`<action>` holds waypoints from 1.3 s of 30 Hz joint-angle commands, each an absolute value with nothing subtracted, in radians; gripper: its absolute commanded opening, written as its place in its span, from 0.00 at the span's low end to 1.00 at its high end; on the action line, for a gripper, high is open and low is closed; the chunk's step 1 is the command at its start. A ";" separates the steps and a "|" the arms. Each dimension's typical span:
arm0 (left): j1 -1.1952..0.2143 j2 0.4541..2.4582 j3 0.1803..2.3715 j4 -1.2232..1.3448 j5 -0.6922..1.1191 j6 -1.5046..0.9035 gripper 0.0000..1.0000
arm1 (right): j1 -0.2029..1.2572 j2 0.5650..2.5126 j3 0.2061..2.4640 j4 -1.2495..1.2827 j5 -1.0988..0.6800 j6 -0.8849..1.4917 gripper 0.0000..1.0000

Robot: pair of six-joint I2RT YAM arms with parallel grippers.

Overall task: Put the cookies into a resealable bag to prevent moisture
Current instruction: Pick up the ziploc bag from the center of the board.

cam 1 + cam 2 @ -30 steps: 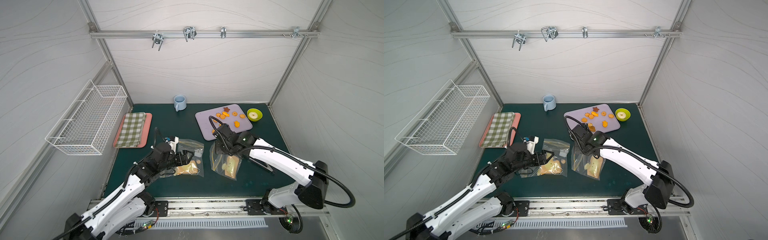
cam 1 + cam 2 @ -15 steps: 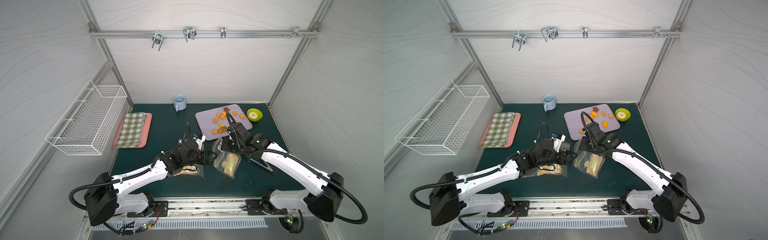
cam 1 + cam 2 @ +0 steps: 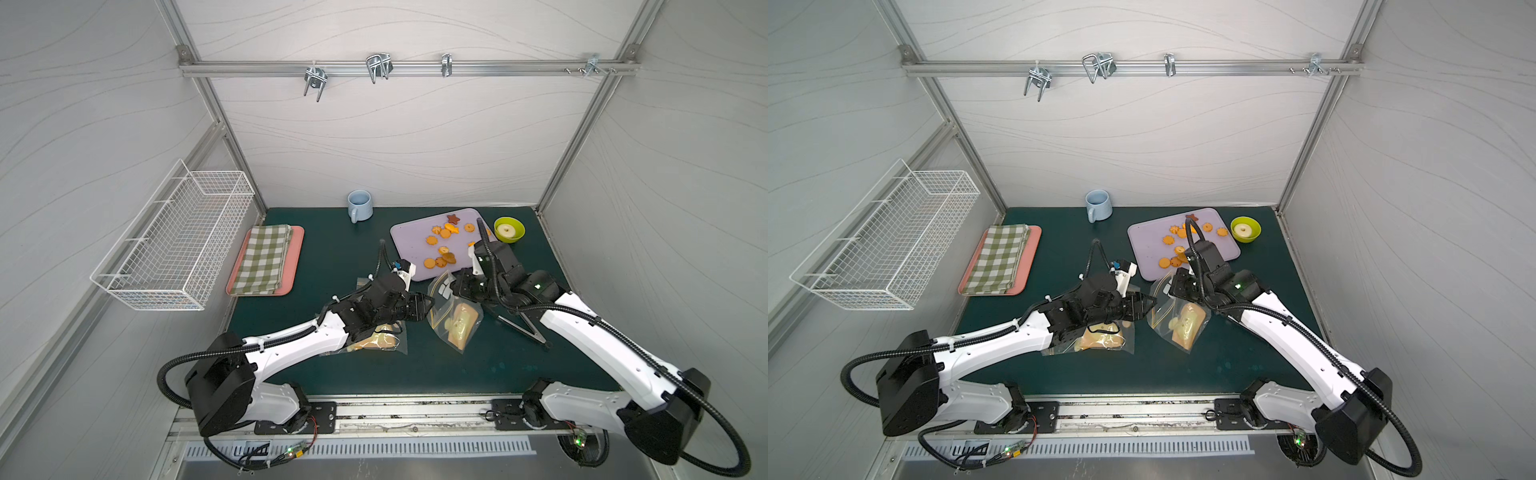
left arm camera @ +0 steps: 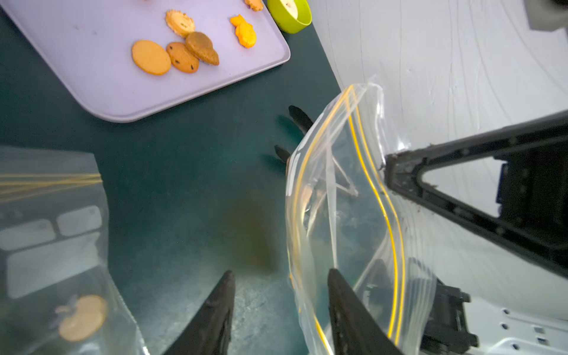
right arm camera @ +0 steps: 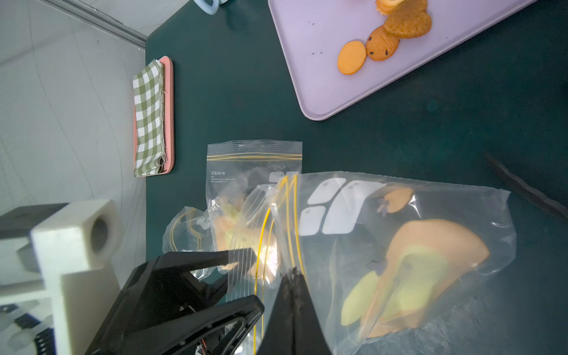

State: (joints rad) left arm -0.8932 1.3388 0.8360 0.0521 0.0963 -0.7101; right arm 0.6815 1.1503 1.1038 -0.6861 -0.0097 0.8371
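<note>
While the small orange-golden cookies lay unbagged on the lilac plastic tray, the right gripper pinched the clear resealable bag by its rim; the left gripper gaped astride the other lip.

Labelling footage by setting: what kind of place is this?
Probably a lab robot cell staged as a kitchen: white panel walls on an aluminium frame, two arms bolted to a front rail, plus mug and cookies on a tray.
</note>
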 commanded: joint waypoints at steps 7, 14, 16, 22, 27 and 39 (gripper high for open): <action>-0.896 1.327 0.906 0.012 0.044 -0.680 0.06 | 0.630 1.112 1.059 -0.674 -0.029 0.864 0.00; -0.896 1.326 0.924 0.009 0.063 -0.672 0.37 | 0.629 1.117 1.058 -0.657 -0.041 0.856 0.00; -0.896 1.318 0.927 0.014 0.068 -0.673 0.42 | 0.630 1.127 1.057 -0.657 -0.042 0.856 0.00; -0.897 1.305 0.937 0.020 0.063 -0.676 0.63 | 0.631 1.134 1.052 -0.646 -0.057 0.861 0.00; -0.896 1.349 0.937 0.054 0.105 -0.702 0.67 | 0.631 1.136 1.062 -0.647 -0.060 0.861 0.00; -0.904 1.437 0.954 0.078 0.126 -0.719 0.56 | 0.634 1.112 1.036 -0.594 -0.071 0.935 0.00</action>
State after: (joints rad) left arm -0.8989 1.4261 0.8989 0.0284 0.1165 -0.7105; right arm 0.6334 1.1301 1.0542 -0.6201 -0.0639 0.8913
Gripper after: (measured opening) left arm 0.570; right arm 0.050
